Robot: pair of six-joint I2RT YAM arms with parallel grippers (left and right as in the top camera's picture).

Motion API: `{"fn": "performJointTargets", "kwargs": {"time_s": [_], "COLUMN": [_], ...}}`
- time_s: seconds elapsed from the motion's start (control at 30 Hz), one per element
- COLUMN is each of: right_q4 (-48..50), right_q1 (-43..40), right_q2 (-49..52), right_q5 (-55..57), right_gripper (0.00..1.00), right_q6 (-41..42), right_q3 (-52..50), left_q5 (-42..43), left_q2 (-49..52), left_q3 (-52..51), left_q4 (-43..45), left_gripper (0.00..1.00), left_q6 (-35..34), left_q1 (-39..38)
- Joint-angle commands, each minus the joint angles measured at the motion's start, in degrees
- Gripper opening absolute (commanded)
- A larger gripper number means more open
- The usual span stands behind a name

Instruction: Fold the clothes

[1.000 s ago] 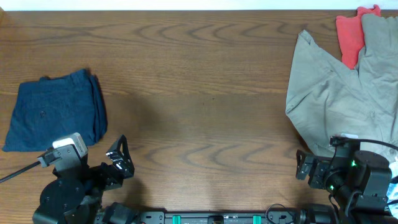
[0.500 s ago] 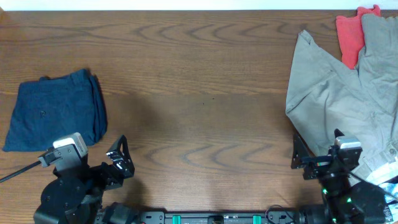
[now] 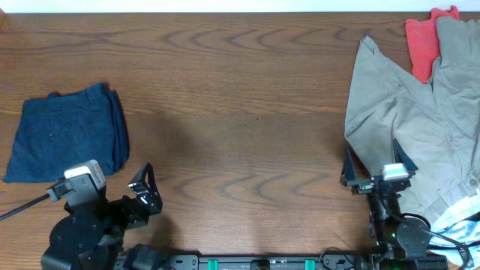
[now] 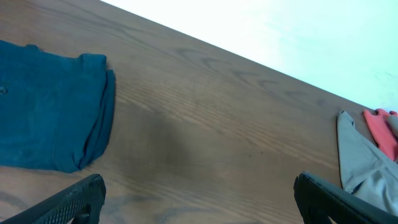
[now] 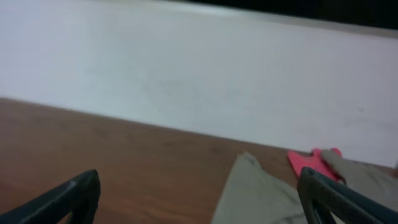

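Swung round within 1 second, the right gripper point(image 3: 379, 161) is now pointed toward the far side of the table point(image 3: 240, 90), where earlier it was turned sideways along the table's near edge. The left gripper point(image 3: 144, 191) and all 3 cloths are seen unmoved. The navy shorts point(image 3: 66, 141) are laid flat at the table's left end, doubled over into a compact block, with stacked layers visible along the side facing the table's middle. Both grippers are held wide open and nothing is gripped by either. The left is parked at the table's near edge, close to the shorts, while the right is held at the table's right end, over the near hem of a khaki garment point(image 3: 390, 112). A red cloth point(image 3: 424, 41) is seen at the table's far right corner, touching the khaki. Folding of the shorts is judged finished or nearly so. If 1 more fold is wanted, the left gripper would have to be lowered onto the shorts' nearest corner, all layers pinched together, and the stack carried over without being dragged askew.
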Motion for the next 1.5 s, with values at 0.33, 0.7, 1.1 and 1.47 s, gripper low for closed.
{"fn": "performJointTargets", "kwargs": {"time_s": [0.33, 0.7, 1.1, 1.47], "right_q4": [-9.70, -9.73, -9.73, -9.73], "right_q1": [0.48, 0.48, 0.48, 0.48], "right_q2": [-0.42, -0.39, -0.39, -0.37], "right_q5": [2.47, 2.47, 2.47, 2.47], "right_gripper": [0.99, 0.99, 0.99, 0.99], "right_q6": [-3.39, -3.39, -3.39, -3.39], "right_q3": [-0.37, -0.37, -0.37, -0.37], "left_q5": [-0.70, -0.70, -0.70, -0.94], "left_q2": [-0.04, -0.04, -0.04, -0.20], "left_q3": [-0.22, -0.22, -0.22, -0.22], "left_q4": [0.07, 0.09, 0.09, -1.07], "left_gripper": [0.98, 0.98, 0.98, 0.98], "left_q6": [-0.74, -0.74, -0.74, 1.07], "left_q1": [-0.22, -0.22, -0.22, 0.63]}}
